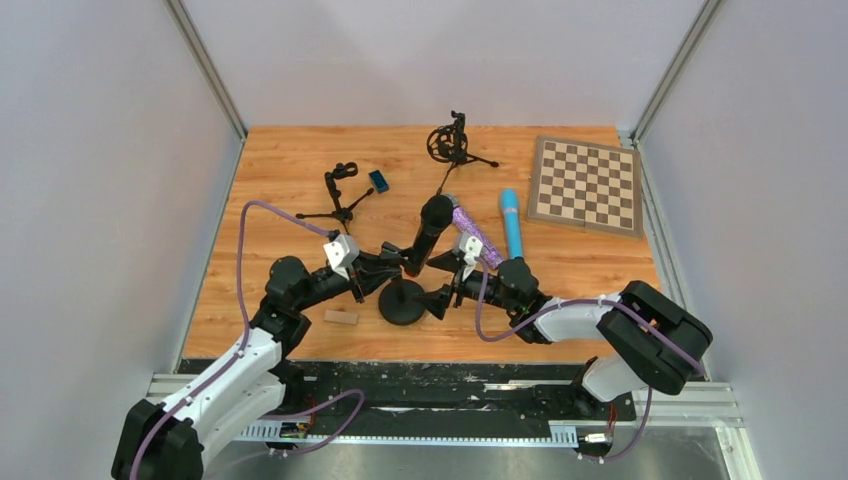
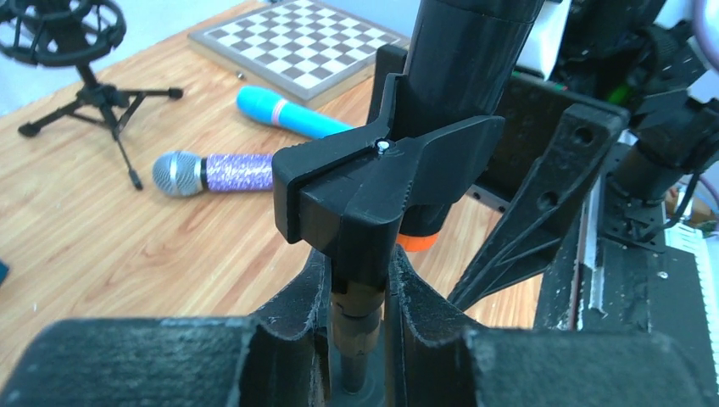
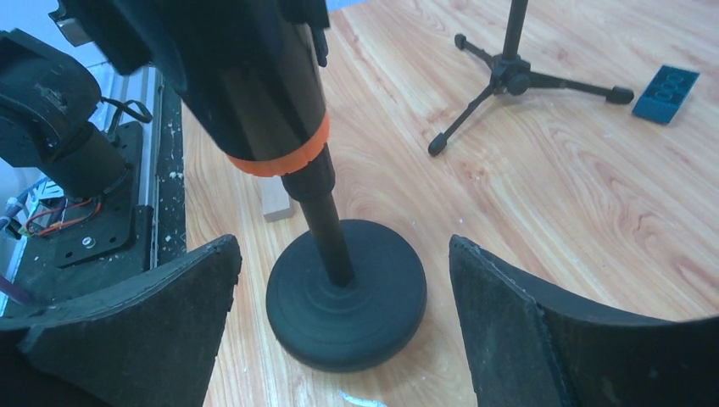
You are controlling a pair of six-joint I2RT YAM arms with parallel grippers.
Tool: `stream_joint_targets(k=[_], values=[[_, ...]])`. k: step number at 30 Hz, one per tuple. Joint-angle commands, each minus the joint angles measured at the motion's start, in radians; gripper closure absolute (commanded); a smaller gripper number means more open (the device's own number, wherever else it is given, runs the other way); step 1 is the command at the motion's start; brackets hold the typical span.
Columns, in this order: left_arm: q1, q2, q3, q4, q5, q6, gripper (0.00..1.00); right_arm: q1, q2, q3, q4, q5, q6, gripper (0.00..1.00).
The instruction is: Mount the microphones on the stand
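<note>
the left claw (image 2: 358,326) is clenched on the thin pole of the round-based stand (image 3: 348,297), its fingers pressing the pole just under the clip (image 2: 381,182). right above that claw the black microphone (image 2: 462,51) sits in the clip, tilted, with its orange end (image 2: 420,242) poking out just below the clip. the right claw (image 3: 343,271) is released, its fingers spread wide with the stand's base between them, touching neither base nor pole as far as shows. beyond the left claw, flat on the bench (image 2: 102,246), lie the purple microphone (image 2: 212,172) and, a bit farther off, the light blue microphone (image 2: 288,113), apart from each other and from the stand. a chessboard (image 2: 297,42) lies past those two.
</note>
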Motion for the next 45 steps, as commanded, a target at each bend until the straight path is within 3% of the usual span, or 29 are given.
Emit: stream_joint_targets(k=[1, 9, 14, 23, 32, 37, 45], values=[[-0.039, -0.01, 0.105, 0.137, 0.026, -0.024, 1.0, -0.003, 0.016, -0.002, 0.156, 0.0, 0.016, 0.09], [-0.088, 0.021, 0.144, 0.138, 0.02, -0.024, 1.0, -0.004, 0.132, 0.036, 0.266, -0.062, 0.073, 0.22], [-0.136, 0.028, 0.17, 0.14, 0.006, -0.026, 1.0, -0.002, 0.184, -0.007, 0.425, -0.025, 0.077, 0.3], [-0.201, 0.036, 0.253, 0.124, 0.007, -0.039, 1.0, 0.004, 0.223, -0.006, 0.456, -0.04, 0.078, 0.51], [-0.214, 0.011, 0.291, 0.102, -0.025, -0.034, 1.0, 0.003, 0.234, -0.01, 0.433, -0.067, 0.075, 1.0], [-0.214, -0.01, 0.319, 0.075, -0.034, -0.024, 1.0, 0.004, 0.282, -0.035, 0.512, -0.048, 0.093, 1.0], [-0.214, -0.04, 0.368, 0.069, -0.005, -0.041, 1.0, 0.008, 0.311, -0.038, 0.505, -0.003, 0.082, 1.0]])
